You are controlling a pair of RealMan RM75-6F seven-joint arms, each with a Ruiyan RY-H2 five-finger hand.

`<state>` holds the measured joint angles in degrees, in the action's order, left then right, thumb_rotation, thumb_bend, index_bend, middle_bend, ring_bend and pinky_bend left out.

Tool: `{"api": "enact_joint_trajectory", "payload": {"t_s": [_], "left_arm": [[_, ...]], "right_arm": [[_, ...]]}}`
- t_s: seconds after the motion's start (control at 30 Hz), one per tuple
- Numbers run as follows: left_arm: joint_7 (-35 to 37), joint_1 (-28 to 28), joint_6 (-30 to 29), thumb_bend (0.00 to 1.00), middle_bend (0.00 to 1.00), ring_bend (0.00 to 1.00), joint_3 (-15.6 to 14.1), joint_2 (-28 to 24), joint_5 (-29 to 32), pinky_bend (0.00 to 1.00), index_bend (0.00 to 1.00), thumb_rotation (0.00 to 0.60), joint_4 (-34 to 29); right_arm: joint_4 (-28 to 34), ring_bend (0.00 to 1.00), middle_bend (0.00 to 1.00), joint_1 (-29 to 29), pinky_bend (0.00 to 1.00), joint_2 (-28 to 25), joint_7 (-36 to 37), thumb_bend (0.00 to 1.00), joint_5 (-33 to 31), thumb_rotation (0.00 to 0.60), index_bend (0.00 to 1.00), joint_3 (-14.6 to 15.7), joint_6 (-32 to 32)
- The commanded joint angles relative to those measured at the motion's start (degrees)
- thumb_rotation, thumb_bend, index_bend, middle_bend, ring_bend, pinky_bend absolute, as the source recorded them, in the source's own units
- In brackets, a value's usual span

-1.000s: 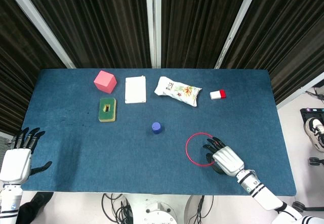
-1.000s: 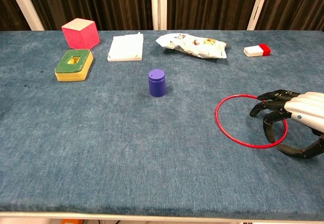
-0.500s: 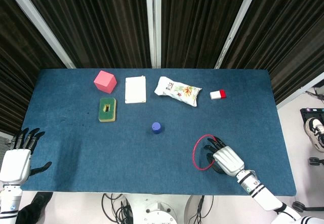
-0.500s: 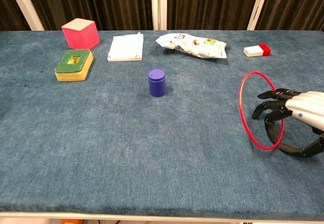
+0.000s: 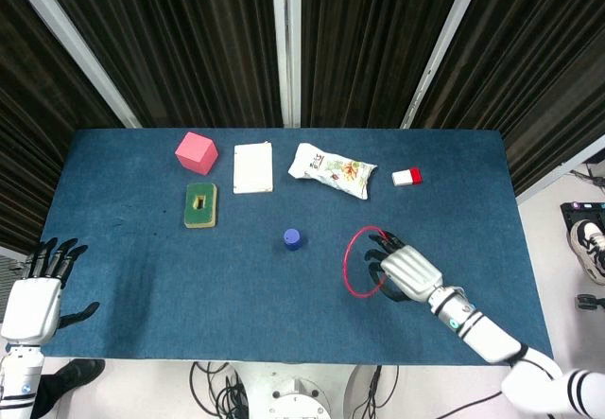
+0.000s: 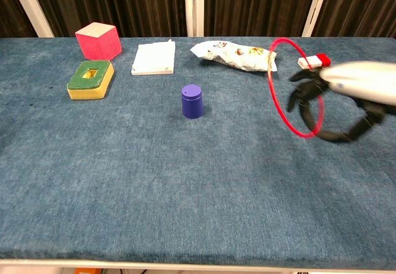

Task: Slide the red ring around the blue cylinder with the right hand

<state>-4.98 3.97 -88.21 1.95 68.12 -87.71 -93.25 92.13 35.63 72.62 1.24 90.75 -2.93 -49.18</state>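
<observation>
Red ring [image 6: 278, 86], blue cylinder [image 6: 192, 101], pink cube [image 6: 98, 40], green-topped, seemingly yellow-sided sponge [image 6: 90, 80], dark blue table [image 6: 154, 175].

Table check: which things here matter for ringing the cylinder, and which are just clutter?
Job:
red ring, held tilted up by the right hand
blue cylinder, upright, apart from the ring

Clutter:
pink cube
sponge
white pad
snack bag
red-and-white block
left hand, idle off the table's edge

snack bag [image 6: 235, 55] print too small to read, no other text
</observation>
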Motion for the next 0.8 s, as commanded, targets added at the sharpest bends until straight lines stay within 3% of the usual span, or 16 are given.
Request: {"api": "enact_joint_trajectory", "payload": {"t_s": [0.03,0.17,0.33,0.5,0.8], "left_arm": [[-0.2,-0.2,-0.1,0.00,0.09,0.00,-0.1,-0.1,0.1,0.00,0.16,0.600,-0.2],[-0.3,-0.5,-0.3,0.00,0.09,0.00,-0.2,-0.3,0.3,0.00,0.16,0.600,-0.5],[-0.2,-0.8,-0.5,0.00,0.09,0.00,-0.2,-0.3,0.4,0.00,0.16,0.600,-0.5],[0.3,-0.9,-0.3,0.00,0.09,0.00,-0.2,-0.2,0.8,0.00,0.16,0.600,-0.1],[1.3,-0.7,0.2,0.00,0.09,0.00,-0.1,0.3,0.9,0.00,0.16,0.600,0.9]], "right_arm": [[4.4,0.00,0.25,9.2,0.00,-3.2,-2.3,0.36,-8.7,0.600,0.67,-6.2,11.8],[4.1,0.00,0.24,15.7,0.00,-2.8,-5.0,0.36,-16.4,0.600,0.65,-8.7,19.9],[1.6,0.00,0.22,22.1,0.00,-0.6,-8.1,0.36,-25.3,0.600,0.62,-9.1,24.7],[-1.0,0.00,0.22,27.0,0.00,2.2,-12.1,0.36,-32.5,0.600,0.60,-6.8,24.8],[-1.2,0.00,0.18,31.7,0.00,4.5,-17.8,0.26,-41.2,0.600,0.45,-1.5,20.7]]}}
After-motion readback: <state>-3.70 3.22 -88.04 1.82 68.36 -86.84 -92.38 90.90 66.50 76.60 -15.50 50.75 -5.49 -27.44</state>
